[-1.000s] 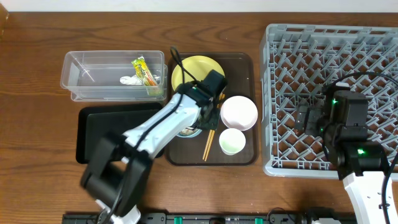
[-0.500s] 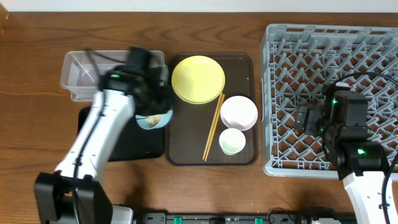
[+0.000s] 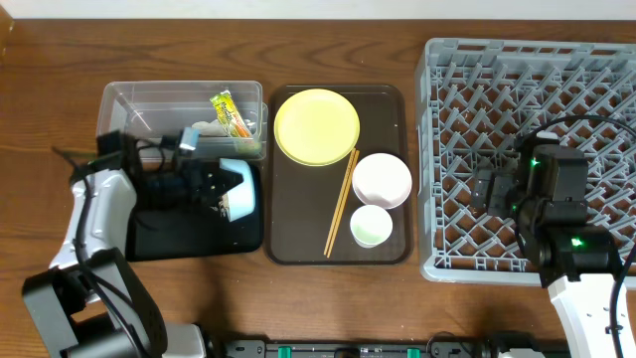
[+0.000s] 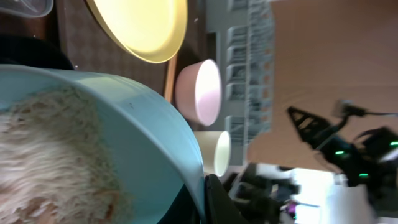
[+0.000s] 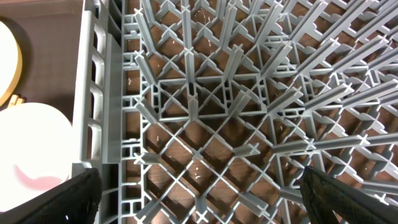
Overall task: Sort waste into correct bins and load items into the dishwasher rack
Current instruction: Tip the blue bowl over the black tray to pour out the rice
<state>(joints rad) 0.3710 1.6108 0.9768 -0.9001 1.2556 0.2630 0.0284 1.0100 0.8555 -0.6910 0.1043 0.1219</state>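
My left gripper [image 3: 217, 189] is shut on the rim of the light blue bowl [image 3: 238, 189] and holds it tipped on its side over the black tray [image 3: 169, 234]. In the left wrist view the bowl [image 4: 143, 143] fills the lower left of the frame, with rice scraps [image 4: 43, 162] inside it. The snack wrapper [image 3: 227, 112] and the white tissue [image 3: 205, 129] lie in the clear tub [image 3: 139, 109]. The yellow plate [image 3: 316, 125], white bowl [image 3: 382, 180], pale cup [image 3: 370, 226] and chopsticks [image 3: 341, 204] sit on the brown tray. My right gripper [image 5: 199, 199] is open and empty over the grey rack [image 3: 527, 80].
The brown serving tray [image 3: 383, 109] lies between the bins and the rack. The rack's lattice [image 5: 211, 112] fills the right wrist view, with the white bowl [image 5: 31, 162] just beyond its left wall. The clear tub stands directly behind the black tray.
My left arm lifted the blue bowl off the brown tray, carried it left over the black tray and tipped it onto its side. The right arm has not moved.
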